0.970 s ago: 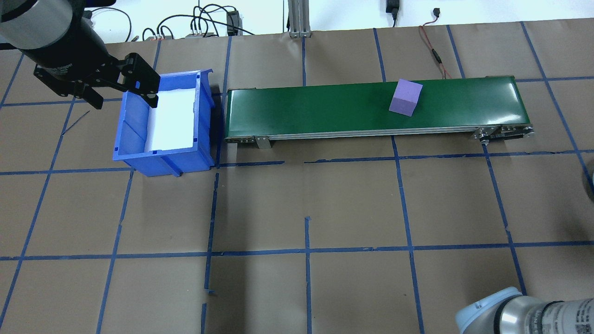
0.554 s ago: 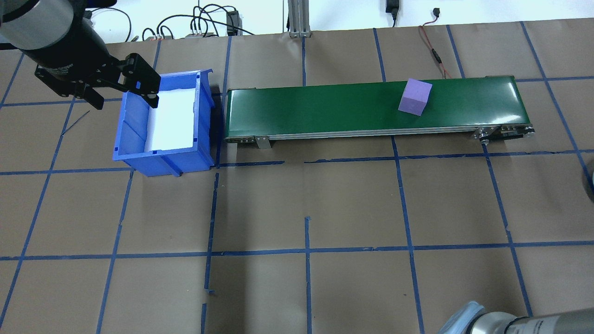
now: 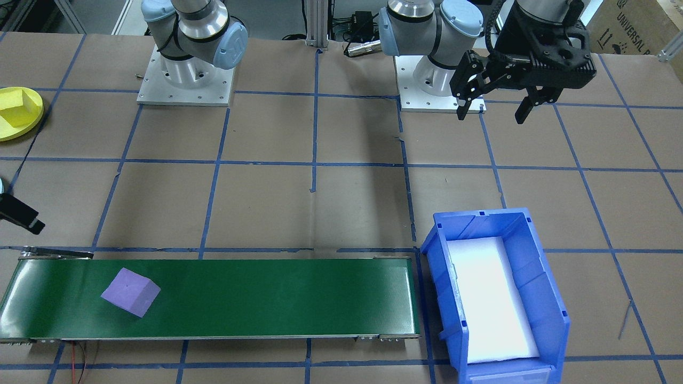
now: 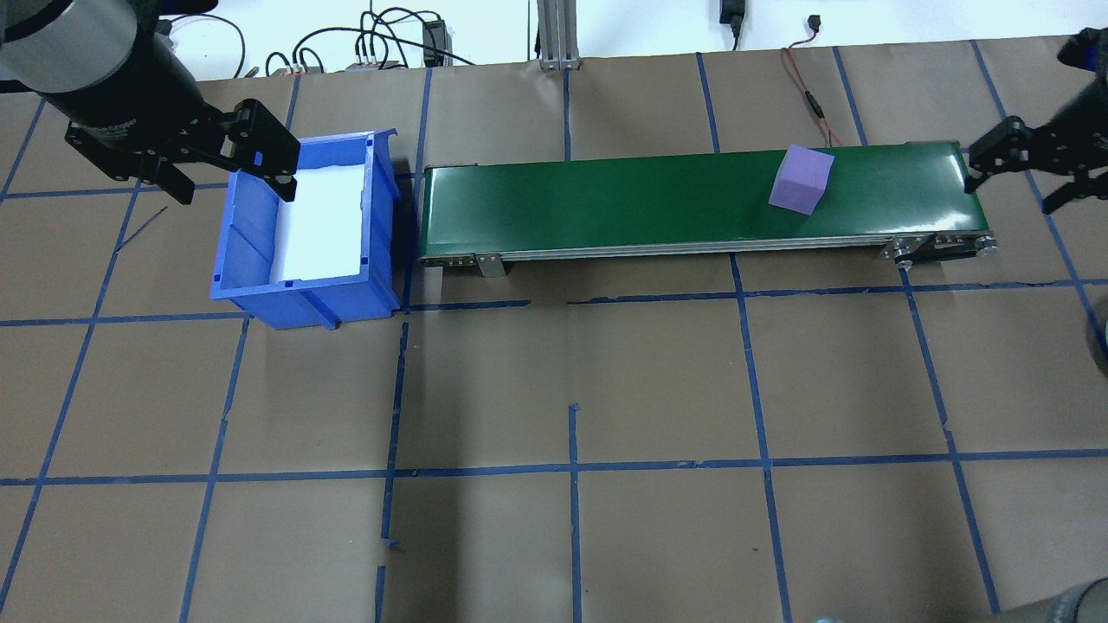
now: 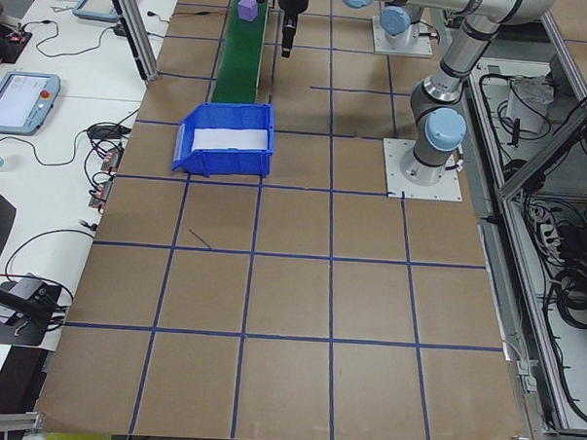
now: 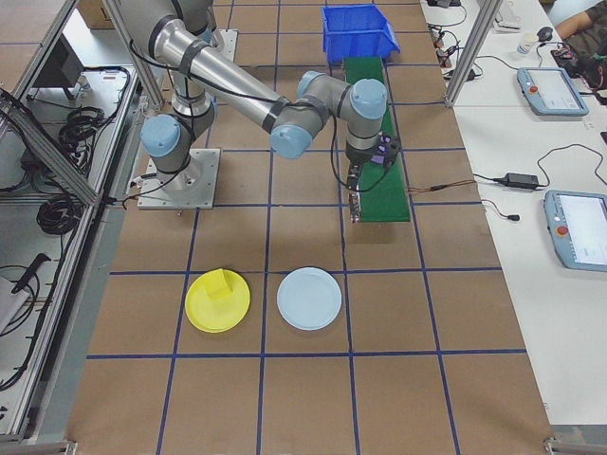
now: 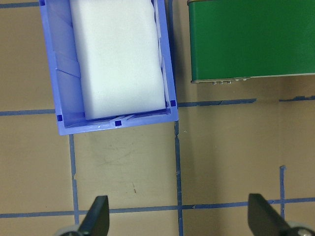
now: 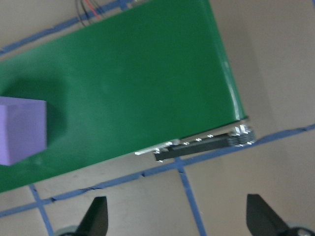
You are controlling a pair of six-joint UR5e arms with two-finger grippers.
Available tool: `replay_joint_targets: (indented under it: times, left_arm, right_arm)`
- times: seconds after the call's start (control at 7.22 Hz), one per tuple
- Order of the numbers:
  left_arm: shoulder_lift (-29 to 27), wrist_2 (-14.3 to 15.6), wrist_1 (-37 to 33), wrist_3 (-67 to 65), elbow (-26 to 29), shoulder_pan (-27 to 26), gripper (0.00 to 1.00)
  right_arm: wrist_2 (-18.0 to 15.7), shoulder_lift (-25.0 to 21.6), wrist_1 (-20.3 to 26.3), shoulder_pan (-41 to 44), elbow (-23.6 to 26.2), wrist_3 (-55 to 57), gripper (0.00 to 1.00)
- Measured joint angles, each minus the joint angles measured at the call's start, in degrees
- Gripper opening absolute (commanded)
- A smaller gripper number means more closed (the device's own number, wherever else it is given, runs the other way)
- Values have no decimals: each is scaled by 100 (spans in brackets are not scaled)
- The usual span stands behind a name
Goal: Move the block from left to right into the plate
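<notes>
A purple block (image 4: pixel 802 179) lies on the green conveyor belt (image 4: pixel 606 203) close to its right end; it also shows as the block (image 3: pixel 130 292) and at the left edge of the right wrist view as the block (image 8: pixel 22 130). My right gripper (image 4: pixel 1013 190) hangs open just past the belt's right end, to the right of the block and apart from it. My left gripper (image 4: pixel 232 183) stands open and empty over the table on the near side of the blue bin (image 4: pixel 251 225). A yellow plate (image 6: pixel 217 300) holds a yellow block, and a pale blue plate (image 6: pixel 308 298) lies beside it.
The blue bin (image 3: pixel 539 277) with a white foam liner stands at the belt's left end. Cables run along the table's far edge, and a red wire (image 4: pixel 809 95) lies behind the belt. The yellow plate (image 3: pixel 16 113) sits near the right arm's base.
The purple block has travelled right along the belt. My right gripper has swung into the overhead view at the belt's right end. The left gripper has stayed put.
</notes>
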Motion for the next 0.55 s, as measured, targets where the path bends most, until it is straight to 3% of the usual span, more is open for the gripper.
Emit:
replay_joint_targets:
  times: [0.28, 0.55]
  left_arm:
    - [0, 0, 0, 0, 0, 0, 100]
    - [0, 0, 0, 0, 0, 0, 100]
  right_arm:
    - [442, 431, -298, 342, -323, 585, 100]
    - [647, 563, -414, 591, -370, 1143, 100]
